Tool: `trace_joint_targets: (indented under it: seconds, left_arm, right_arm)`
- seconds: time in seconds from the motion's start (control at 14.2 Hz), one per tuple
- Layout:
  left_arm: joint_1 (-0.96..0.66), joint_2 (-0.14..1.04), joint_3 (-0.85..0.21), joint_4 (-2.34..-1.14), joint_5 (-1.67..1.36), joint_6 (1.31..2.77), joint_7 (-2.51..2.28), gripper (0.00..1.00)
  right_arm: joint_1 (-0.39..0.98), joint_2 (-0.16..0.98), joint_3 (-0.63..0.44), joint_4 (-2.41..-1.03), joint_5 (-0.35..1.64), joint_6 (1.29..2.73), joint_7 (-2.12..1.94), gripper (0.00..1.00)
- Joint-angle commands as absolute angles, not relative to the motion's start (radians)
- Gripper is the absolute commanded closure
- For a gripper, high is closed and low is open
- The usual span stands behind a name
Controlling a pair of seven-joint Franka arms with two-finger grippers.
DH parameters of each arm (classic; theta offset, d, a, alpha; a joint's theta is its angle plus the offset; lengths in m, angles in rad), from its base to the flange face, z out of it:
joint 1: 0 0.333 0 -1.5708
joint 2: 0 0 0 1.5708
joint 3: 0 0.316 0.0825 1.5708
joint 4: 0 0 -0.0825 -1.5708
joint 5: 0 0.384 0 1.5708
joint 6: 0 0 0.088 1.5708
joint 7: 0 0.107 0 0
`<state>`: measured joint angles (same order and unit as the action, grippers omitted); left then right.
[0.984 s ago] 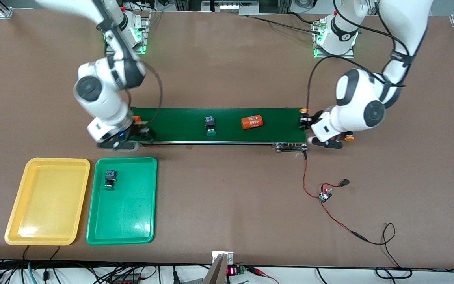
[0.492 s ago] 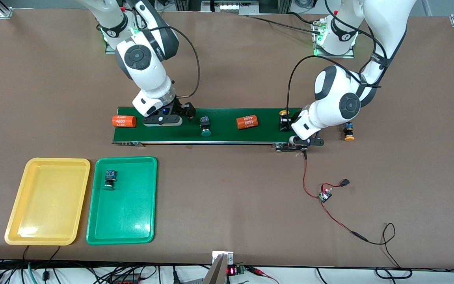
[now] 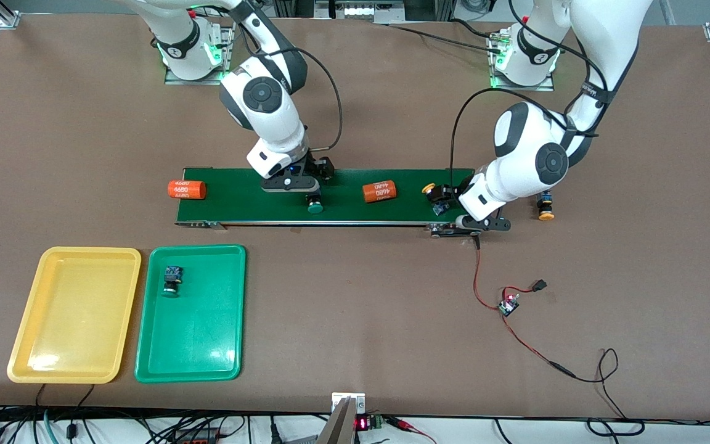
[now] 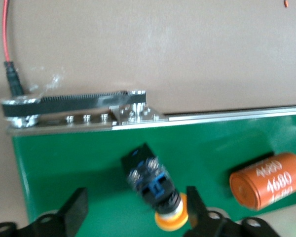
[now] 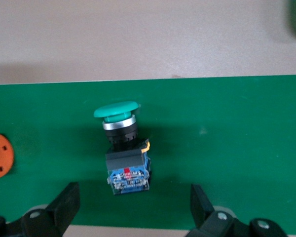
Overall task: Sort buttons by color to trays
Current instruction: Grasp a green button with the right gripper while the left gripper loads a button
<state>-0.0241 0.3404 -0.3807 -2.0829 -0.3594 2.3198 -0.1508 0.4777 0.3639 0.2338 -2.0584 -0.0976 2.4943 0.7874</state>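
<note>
A green-capped button (image 3: 314, 204) lies on the belt, and my right gripper (image 3: 298, 187) hangs open just over it; in the right wrist view the button (image 5: 122, 148) lies just ahead of the open fingers (image 5: 66, 202). My left gripper (image 3: 440, 200) is low over the belt's left-arm end, open around a yellow-capped button (image 3: 432, 193); in the left wrist view the button (image 4: 155, 185) lies between the fingers (image 4: 75, 211). A second yellow-capped button (image 3: 545, 207) stands on the table past that belt end. Another green-capped button (image 3: 172, 280) lies in the green tray (image 3: 207, 345). The yellow tray (image 3: 71, 333) holds nothing.
The dark green conveyor belt (image 3: 238, 203) runs between the arms. One orange "4680" cylinder (image 3: 379, 191) lies on it; another (image 3: 186, 189) lies partly over the edge at the belt's right-arm end. A red wire with a small board (image 3: 506, 306) lies nearer the camera.
My right gripper swung from the belt's tray end to over the green-capped button. My left gripper moved onto the belt around the yellow-capped button. Belt items drifted toward the right arm's end.
</note>
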Motion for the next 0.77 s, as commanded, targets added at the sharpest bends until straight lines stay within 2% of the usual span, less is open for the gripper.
trace_joint_targets:
  seconds: [0.0, 0.07, 0.35, 0.42, 0.49, 0.56, 0.7]
  left_arm:
    - [0.02, 0.246, -0.342, -2.088, -0.3, 2.166, -0.143, 0.0]
    - [0.023, 0.241, -0.303, -2.088, -0.226, 2.137, -0.143, 0.0]
    - [0.026, 0.259, -0.145, -2.089, 0.107, 2.129, -0.135, 0.0]
    - [0.026, 0.265, -0.12, -2.097, 0.161, 2.129, -0.12, 0.0]
    - [0.026, 0.276, -0.117, -2.112, 0.185, 2.128, -0.094, 0.0]
    - [0.028, 0.282, -0.112, -2.144, 0.186, 2.135, -0.069, 0.0]
    - [0.028, 0.287, -0.107, -2.212, 0.187, 2.189, -0.019, 0.0]
  right_arm:
    - [0.476, 0.408, 0.23, -2.037, -0.156, 2.5, 0.819, 0.03]
    - [0.476, 0.419, 0.229, -2.039, -0.176, 2.511, 0.819, 0.11]
    - [0.469, 0.436, 0.21, -2.037, -0.199, 2.531, 0.813, 0.73]
    - [0.466, 0.436, 0.207, -2.037, -0.198, 2.53, 0.816, 0.83]
    - [0.465, 0.431, 0.198, -2.033, -0.192, 2.528, 0.807, 0.93]
    - [0.462, 0.425, 0.183, -2.019, -0.19, 2.522, 0.798, 0.98]
    - [0.456, 0.413, 0.143, -1.973, -0.19, 2.484, 0.782, 0.99]
